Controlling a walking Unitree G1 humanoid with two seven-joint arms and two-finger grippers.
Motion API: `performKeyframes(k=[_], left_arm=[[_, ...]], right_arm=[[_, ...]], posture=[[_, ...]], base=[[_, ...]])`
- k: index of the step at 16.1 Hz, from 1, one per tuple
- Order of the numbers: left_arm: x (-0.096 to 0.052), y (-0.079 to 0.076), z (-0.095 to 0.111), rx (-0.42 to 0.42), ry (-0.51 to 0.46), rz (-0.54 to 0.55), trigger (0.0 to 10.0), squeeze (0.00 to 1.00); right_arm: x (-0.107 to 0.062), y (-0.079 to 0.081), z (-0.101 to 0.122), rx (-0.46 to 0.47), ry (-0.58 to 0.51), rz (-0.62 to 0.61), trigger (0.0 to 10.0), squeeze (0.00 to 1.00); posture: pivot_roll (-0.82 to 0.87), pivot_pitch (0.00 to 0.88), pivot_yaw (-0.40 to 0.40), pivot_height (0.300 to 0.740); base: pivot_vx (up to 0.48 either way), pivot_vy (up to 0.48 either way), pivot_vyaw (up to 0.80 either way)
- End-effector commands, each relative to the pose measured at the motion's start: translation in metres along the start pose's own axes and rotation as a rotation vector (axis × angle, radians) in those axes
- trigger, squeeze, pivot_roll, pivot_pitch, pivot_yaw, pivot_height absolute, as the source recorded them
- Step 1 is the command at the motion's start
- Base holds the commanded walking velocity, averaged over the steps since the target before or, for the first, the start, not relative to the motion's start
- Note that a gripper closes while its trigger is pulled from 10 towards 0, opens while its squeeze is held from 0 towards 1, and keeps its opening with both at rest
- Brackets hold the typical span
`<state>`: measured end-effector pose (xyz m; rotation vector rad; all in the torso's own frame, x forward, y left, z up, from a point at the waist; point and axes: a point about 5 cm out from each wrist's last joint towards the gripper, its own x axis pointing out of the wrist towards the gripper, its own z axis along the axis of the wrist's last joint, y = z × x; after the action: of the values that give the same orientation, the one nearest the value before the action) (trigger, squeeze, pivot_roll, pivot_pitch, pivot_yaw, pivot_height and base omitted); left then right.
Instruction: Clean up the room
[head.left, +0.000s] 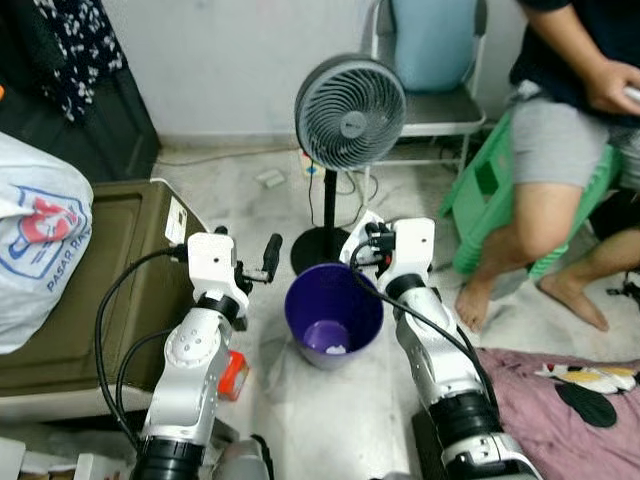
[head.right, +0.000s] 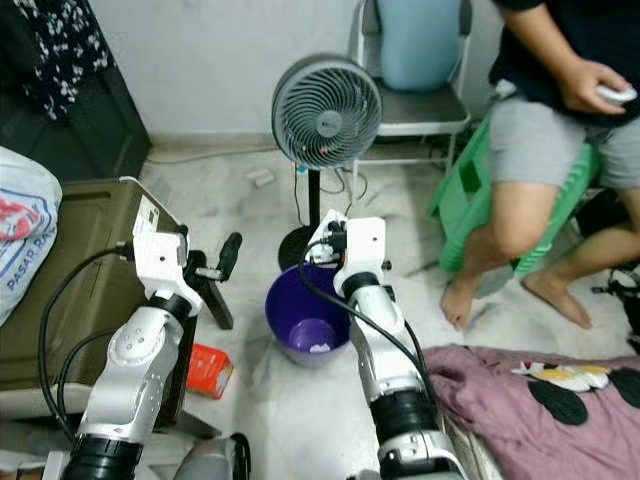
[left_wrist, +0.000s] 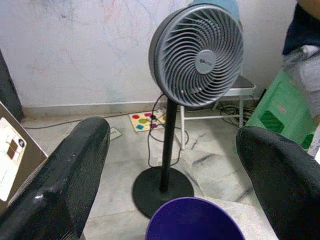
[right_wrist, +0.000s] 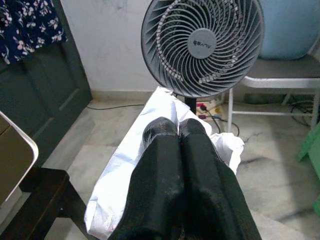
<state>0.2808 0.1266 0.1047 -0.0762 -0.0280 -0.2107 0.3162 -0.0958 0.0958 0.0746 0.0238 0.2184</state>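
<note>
Hovering over the purple bin (head.left: 333, 312), the right gripper (right_wrist: 172, 131) has its two fingers pressed tight together on a white paper (right_wrist: 131, 175) — the sheet hangs round them and shows at the bin's far rim in the head views. One small pale scrap (head.left: 336, 351) lies in the bottom of the bin. The left gripper (left_wrist: 175, 165) is spread wide with nothing between its fingers, held just left of the bin, its two black fingers (left_wrist: 65, 175) framing the fan's base. One grey pedestal fan (head.left: 350, 112) stands just behind the bin; its hub badge carries lettering too small to read. On the left, a white bag (head.left: 35, 240) rests on a dark olive box (head.left: 110, 290) — its red and blue print reads "PASAR RA", the rest cut off at the picture's edge. A white label on the box's corner is there, unreadable. One small orange-red carton (head.right: 208, 370) lies on the floor by the left arm, its print too blurred to make out. Behind the fan, one metal chair (head.left: 440, 105) holds a pale blue thing (head.left: 432, 40), top cut off. One person (head.left: 570, 140) sits on a green stool (head.left: 490, 190) at right, head out of frame, barefoot, something white in a hand. A mauve cloth (head.left: 560, 400) with a cartoon print lies at lower right.
</note>
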Motion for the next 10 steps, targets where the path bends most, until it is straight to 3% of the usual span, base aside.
performKeyframes(k=[1,10], left_arm=[[0.0002,-0.0002,0.0014,0.004,-0.005,-0.004,10.0,0.0],[-0.0002,0.0006,0.0013,0.008,-0.005,0.0,10.0,0.0]], right_arm=[[0.0017,-0.0004,0.0022,0.005,-0.01,-0.005,10.0,0.0],[0.0025,0.0037,0.0031,-0.038,-0.021,0.022,10.0,0.0]], posture=[[0.09,0.072,0.011,0.74],[0.09,0.068,0.007,0.74]], base=[[0.304,0.0,0.0],[0.306,0.0,0.0]])
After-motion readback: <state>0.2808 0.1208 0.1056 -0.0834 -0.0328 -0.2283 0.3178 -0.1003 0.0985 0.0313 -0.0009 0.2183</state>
